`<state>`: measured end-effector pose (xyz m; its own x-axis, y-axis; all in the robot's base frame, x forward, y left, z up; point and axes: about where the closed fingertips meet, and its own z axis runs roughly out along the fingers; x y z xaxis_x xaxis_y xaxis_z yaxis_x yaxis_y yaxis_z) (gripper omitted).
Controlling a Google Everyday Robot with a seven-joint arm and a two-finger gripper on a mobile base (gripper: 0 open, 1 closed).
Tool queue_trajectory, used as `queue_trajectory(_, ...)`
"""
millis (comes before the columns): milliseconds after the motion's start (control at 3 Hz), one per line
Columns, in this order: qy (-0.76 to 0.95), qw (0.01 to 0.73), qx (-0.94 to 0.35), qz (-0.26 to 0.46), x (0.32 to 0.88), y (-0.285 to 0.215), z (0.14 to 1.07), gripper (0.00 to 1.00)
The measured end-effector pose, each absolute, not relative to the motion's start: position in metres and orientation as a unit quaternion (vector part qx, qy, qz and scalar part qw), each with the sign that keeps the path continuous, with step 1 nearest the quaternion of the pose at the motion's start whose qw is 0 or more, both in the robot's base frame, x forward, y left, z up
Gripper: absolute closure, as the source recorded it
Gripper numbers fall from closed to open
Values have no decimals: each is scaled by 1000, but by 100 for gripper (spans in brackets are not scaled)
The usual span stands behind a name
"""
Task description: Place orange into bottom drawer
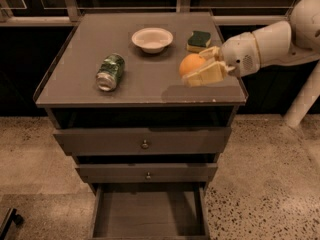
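The orange [190,63] is round and bright, held between the pale fingers of my gripper [199,66], which is shut on it. The gripper reaches in from the right and holds the orange above the right part of the cabinet top [75,79], near its front edge; a shadow lies on the top below it. The bottom drawer [149,216] is pulled open at the foot of the cabinet, a shallow grey tray with nothing in it.
A white bowl [152,38] stands at the back middle of the top. A green-and-yellow sponge [199,40] lies at the back right. A green can [110,71] lies on its side at the left. Two upper drawers [145,141] with round knobs are closed.
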<state>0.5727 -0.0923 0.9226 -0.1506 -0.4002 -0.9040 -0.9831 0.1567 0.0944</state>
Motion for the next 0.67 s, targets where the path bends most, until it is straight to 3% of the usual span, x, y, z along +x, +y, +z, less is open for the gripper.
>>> queue_trajectory(667,662,351,-527,401,557,-79,891,100)
